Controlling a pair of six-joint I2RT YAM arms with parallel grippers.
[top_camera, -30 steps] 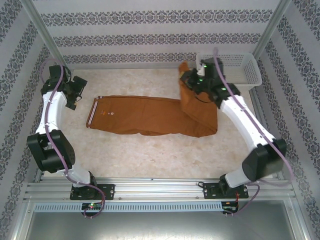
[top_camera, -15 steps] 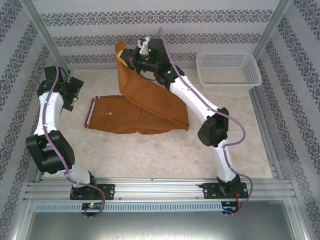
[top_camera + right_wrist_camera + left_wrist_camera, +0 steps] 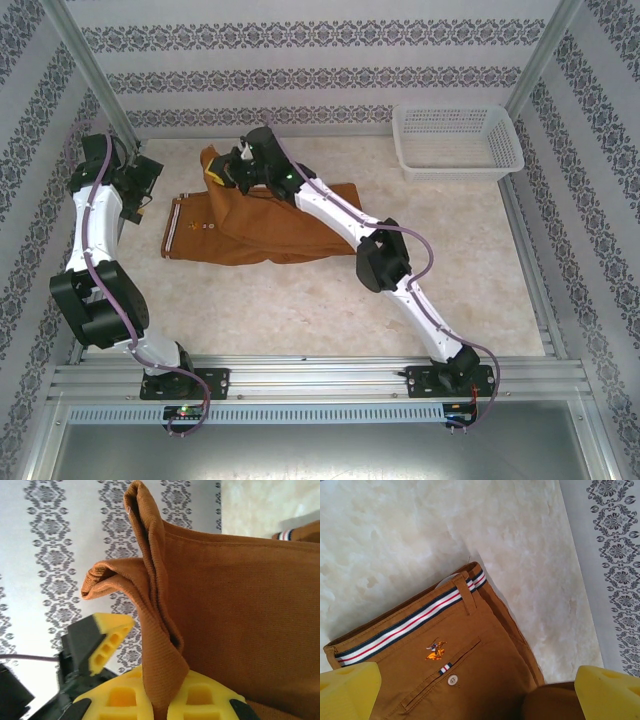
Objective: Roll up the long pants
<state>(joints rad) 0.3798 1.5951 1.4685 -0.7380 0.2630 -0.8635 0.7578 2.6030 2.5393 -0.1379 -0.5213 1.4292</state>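
Note:
The rust-brown long pants (image 3: 300, 225) lie across the middle of the table, striped waistband at the left. Their leg ends are doubled back over the seat. My right gripper (image 3: 228, 172) hangs above the back left of the garment, shut on those leg ends, and the cloth drapes down from it. In the right wrist view the yellow fingers (image 3: 125, 702) pinch a fold of the pants (image 3: 240, 605). My left gripper (image 3: 140, 190) is open just left of the waistband. Its wrist view looks down on the pants (image 3: 470, 660), with the waistband and buttoned back pocket between wide-apart fingertips (image 3: 350, 690).
A white plastic basket (image 3: 457, 140) stands at the back right corner. Patterned walls and metal posts close in the marble-look table (image 3: 300, 320). Bare tabletop stretches in front of the pants and to their right.
My right arm swept the leg ends from the back right, up and across to the left, doubling the legs over the seat. The left gripper drifted slightly left and stayed open.

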